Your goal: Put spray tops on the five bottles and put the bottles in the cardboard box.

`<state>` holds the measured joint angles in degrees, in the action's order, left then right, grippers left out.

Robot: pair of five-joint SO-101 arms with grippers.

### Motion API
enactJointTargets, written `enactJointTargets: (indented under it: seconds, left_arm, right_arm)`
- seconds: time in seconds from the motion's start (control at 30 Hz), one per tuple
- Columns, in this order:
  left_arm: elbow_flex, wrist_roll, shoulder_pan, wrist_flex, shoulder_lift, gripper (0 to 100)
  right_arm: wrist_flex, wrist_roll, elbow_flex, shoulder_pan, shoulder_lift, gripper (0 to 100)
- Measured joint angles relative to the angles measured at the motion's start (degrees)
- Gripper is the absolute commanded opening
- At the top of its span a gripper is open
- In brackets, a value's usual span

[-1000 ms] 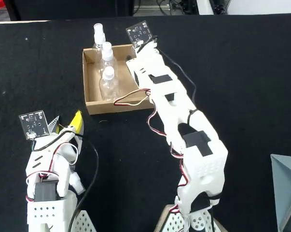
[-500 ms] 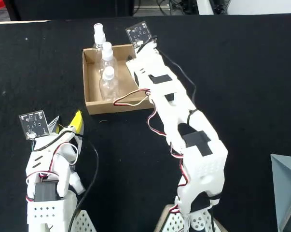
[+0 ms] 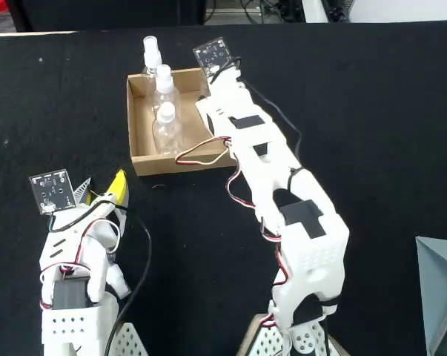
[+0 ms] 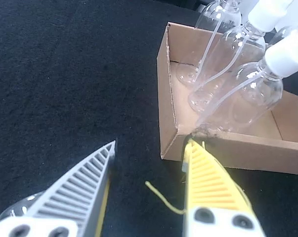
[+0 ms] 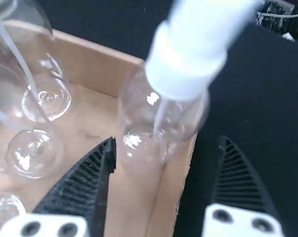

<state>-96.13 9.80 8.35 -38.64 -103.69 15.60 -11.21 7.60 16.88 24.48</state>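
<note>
A bottle (image 5: 161, 121) is framed between the spread jaws of the right gripper (image 5: 166, 144), in the box (image 5: 92, 55) corner; the left gripper (image 4: 150, 144), lower left, is spread too.

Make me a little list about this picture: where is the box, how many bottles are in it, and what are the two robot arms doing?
box: cardboard box, open on top, on the black table
bottles: four counted, all standing inside the box
spray tops: white, fitted on the bottles
corner bottle: stands in a corner of the box
right gripper: above the box, jaws open on either side of the corner bottle
left gripper: short of the box, jaws open, holding nothing
</note>
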Motion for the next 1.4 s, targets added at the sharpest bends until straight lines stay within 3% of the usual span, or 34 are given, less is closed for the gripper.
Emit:
enactJointTargets:
  seconds: [0.83, 1.0, 1.27, 1.4]
  left_arm:
    - [0.0, 0.0, 0.0, 0.0, 0.0, 21]
    - [0.0, 0.0, 0.18, 0.0, 0.0, 21]
    - [0.09, 0.0, 7.56, 0.0, 0.0, 21]
    - [1.49, 0.0, 10.9, -4.31, 0.0, 21]
  right_arm:
    - [0.97, 0.0, 20.75, 0.0, -24.18, 25.8]
    - [7.47, 0.0, 20.92, 0.0, -29.27, 25.8]
    - [17.93, 0.0, 20.92, 0.0, -36.92, 25.8]
    - [21.63, 0.0, 20.92, 0.0, -39.21, 25.8]
